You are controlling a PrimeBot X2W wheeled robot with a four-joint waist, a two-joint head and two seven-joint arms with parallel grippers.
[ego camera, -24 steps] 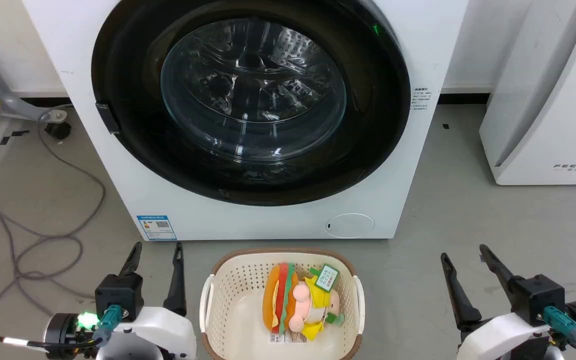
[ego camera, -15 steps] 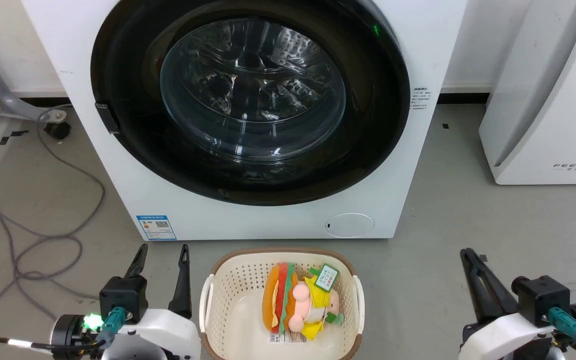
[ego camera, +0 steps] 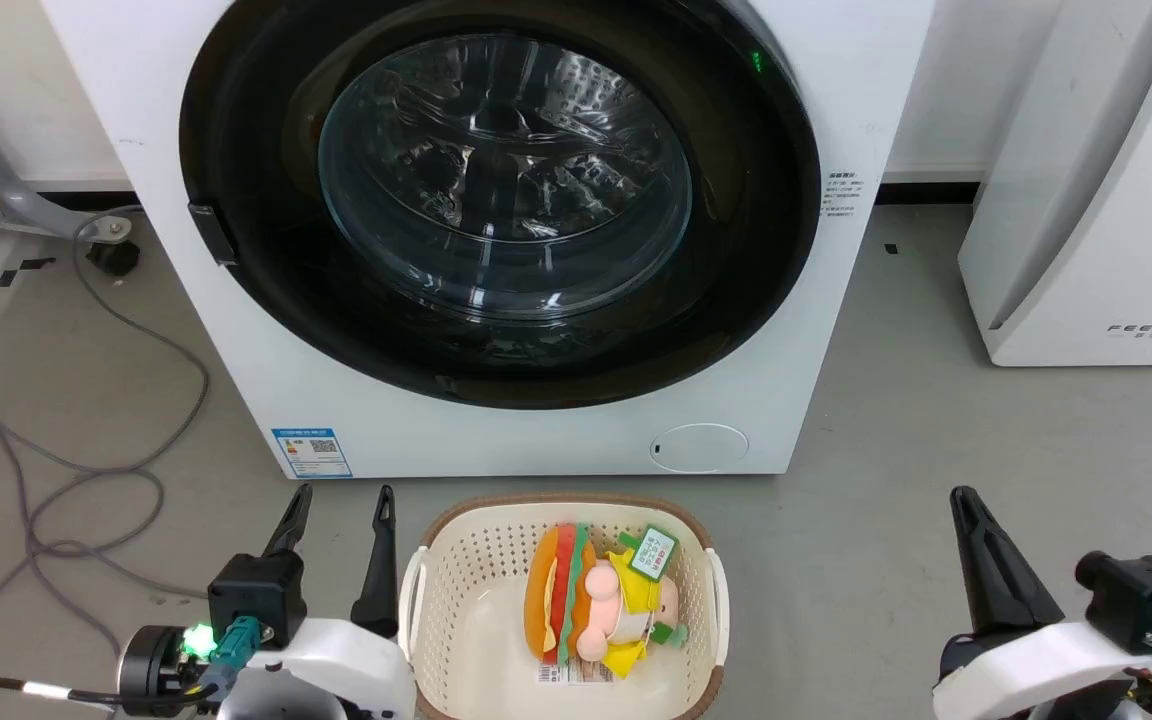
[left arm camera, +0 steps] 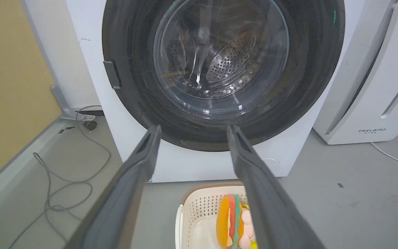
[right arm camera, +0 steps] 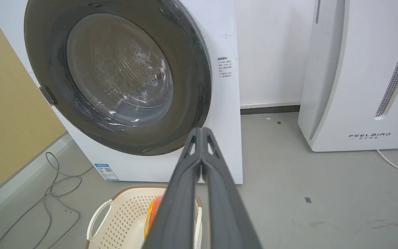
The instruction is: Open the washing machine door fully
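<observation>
Task not yet begun: I see the one washing machine door (ego camera: 501, 200) closed flush on the front of the one washing machine (ego camera: 536, 450), ahead of my two grippers. Left gripper (ego camera: 345, 492): spread, empty. Right gripper (ego camera: 963, 494): pinched together on nothing. One basket (ego camera: 416, 600) lies between them.

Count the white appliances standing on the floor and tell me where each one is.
2. The washing machine stands in the centre, behind the basket. The white appliance stands to its right. Others may lie outside the views.
</observation>
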